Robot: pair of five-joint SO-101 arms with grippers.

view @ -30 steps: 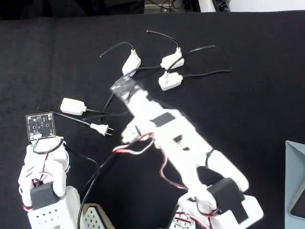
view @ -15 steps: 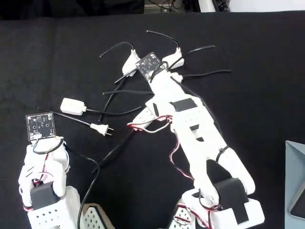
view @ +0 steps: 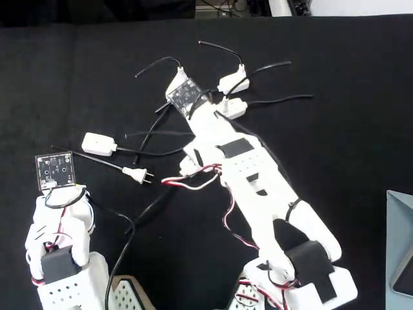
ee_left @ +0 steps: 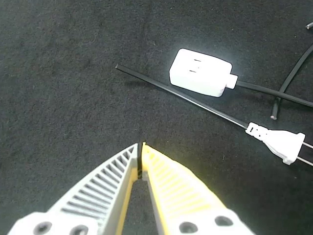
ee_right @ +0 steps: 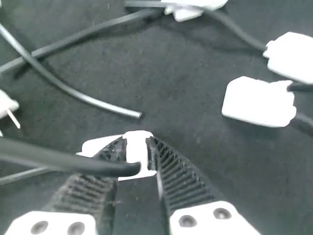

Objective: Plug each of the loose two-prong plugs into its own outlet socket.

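My right gripper (ee_right: 138, 147) is shut on a small white plug (ee_right: 137, 152) whose black cable (ee_right: 63, 159) trails across its fingers. In the high view the right arm (view: 245, 168) stretches to the back, its wrist over a white outlet (view: 175, 82). Two more outlets (view: 232, 82) (view: 230, 108) lie just beside it; one of them (ee_right: 259, 102) is close in the right wrist view. A loose two-prong plug (view: 135, 173) (ee_left: 281, 146) and a fourth outlet (view: 98, 143) (ee_left: 200, 72) lie ahead of my left gripper (ee_left: 141, 159), which is shut and empty.
Loose black cables (view: 158, 134) cross the black cloth between the arms. Another plug's prongs (ee_right: 13, 119) show at the edge of the right wrist view. A grey box (view: 400, 239) sits at the right edge. The left arm (view: 61, 219) stays folded near the front.
The right arm swung from the table's middle out to the back outlets, then shifted slightly left. A black cable dragged along with it. The left arm has not moved.
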